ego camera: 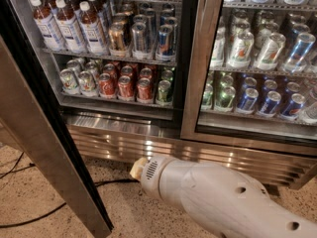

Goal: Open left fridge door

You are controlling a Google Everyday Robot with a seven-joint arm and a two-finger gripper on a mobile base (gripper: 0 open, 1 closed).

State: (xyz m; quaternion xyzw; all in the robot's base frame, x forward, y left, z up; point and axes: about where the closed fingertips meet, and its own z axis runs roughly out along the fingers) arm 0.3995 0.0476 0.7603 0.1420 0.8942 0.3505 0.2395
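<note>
Left door (44,148) steel-framed, apparently open; hand (137,168) near floor (124,214).

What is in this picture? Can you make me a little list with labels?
left door: open, slanting across the left side
right door: shut, cans behind the glass
gripper: low by the floor, in front of the grille
bottles: upper shelf, left compartment
cans: shelf below the bottles

You are seeing no readable text on the bottles (69,26) or cans (141,36); the claw (137,169) is hovering low by the grille (111,138).
</note>
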